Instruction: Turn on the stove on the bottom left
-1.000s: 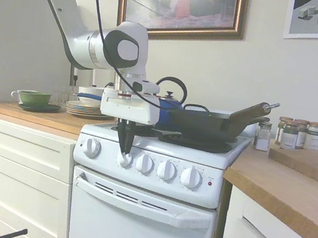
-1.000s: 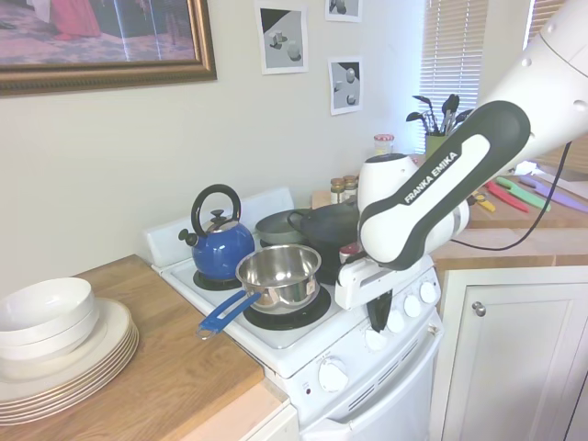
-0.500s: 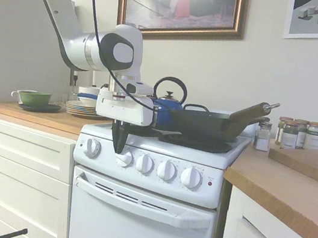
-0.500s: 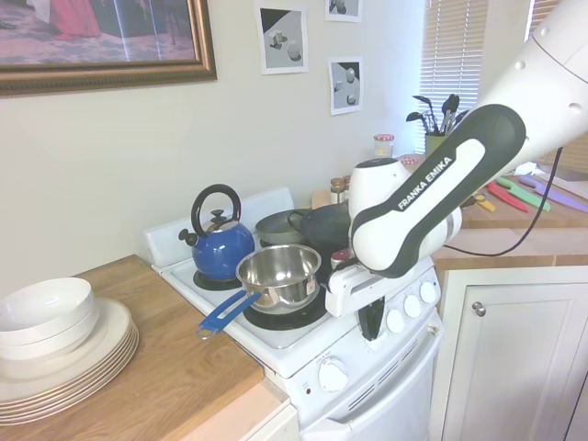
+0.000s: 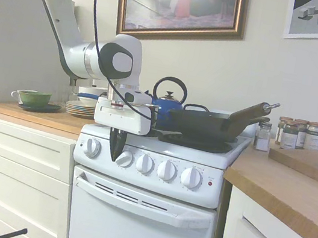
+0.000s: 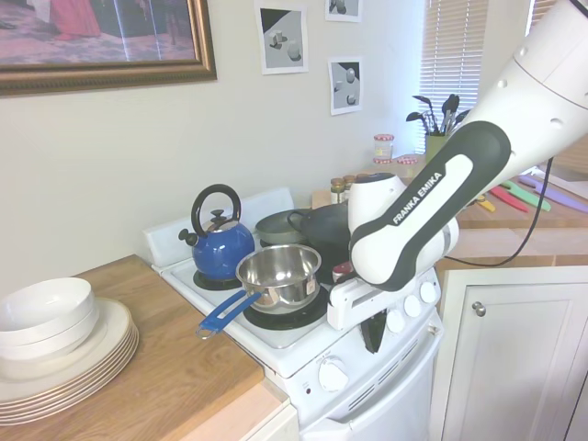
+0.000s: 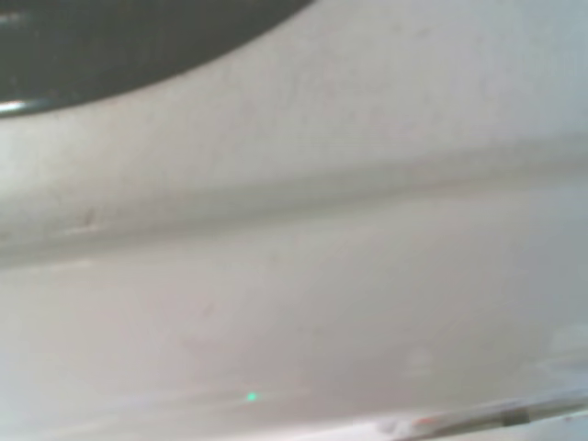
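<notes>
Against the cream kitchen wall, the white stove sits between wooden tables, and the hand – fingers seemingly pressed together, gripping nothing – hangs before the panel between the two leftmost knobs, at 9 o'clock of the second knob, so turning one looks undone.

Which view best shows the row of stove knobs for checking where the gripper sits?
The first exterior view: it faces the stove front, showing all five knobs with the gripper hanging between the first two from the left. The second exterior view sees them obliquely, with the arm covering some. The wrist view shows only a blurred white surface and a dark curved shape.
</notes>
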{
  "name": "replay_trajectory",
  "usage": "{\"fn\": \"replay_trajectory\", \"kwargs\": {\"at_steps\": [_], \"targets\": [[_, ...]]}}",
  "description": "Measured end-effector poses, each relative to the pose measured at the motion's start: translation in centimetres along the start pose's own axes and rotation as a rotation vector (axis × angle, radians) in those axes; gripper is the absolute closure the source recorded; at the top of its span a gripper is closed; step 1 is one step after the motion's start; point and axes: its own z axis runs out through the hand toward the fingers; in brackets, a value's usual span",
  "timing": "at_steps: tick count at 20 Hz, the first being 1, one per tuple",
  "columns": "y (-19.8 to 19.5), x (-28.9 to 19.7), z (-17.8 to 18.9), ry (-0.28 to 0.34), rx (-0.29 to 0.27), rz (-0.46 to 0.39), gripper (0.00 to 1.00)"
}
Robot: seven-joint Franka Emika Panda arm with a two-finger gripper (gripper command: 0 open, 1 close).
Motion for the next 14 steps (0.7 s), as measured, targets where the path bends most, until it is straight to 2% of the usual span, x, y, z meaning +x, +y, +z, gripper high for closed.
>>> {"fn": "replay_trajectory", "kwargs": {"at_steps": [11,14], "targets": [[-0.6,-1.5,1.1,0.107,-0.061,0.028,1.00],[-0.7,-1.7,1.1,0.113,-0.063,0.026,1.00]]}}
